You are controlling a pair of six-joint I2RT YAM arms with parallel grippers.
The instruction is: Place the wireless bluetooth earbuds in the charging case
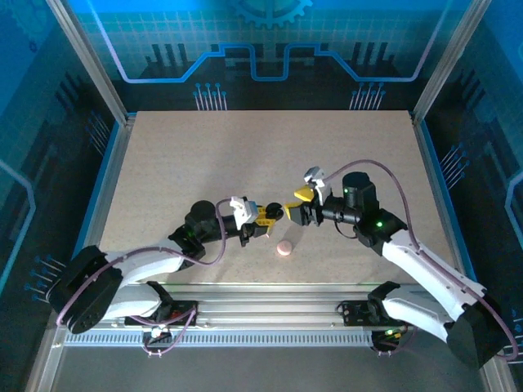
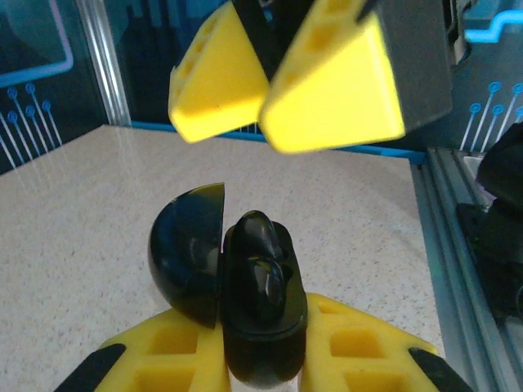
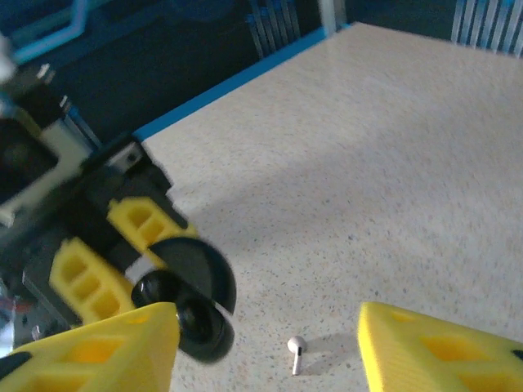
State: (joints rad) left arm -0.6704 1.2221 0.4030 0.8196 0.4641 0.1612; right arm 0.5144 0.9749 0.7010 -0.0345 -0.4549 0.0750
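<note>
the left pincer is clamped on the black charging case, its yellow fingers pressing the case from both sides at the bottom centre of the left wrist frame. the case stands open, its rounded lid swung out to the left of the body. two glossy black lumps, which i take for the black earbuds, sit in the body one above the other.

the right pincer stands wide with nothing between its fingers; in its own wrist frame one yellow finger fills the lower left corner and the other the lower right. between them, at the bottom centre, a pale earbud lies on the speckled table, just right of the held case.

from the top camera the two pincers face each other tip to tip at the centre of the frame. a pink round case rests on the table just below them.
</note>
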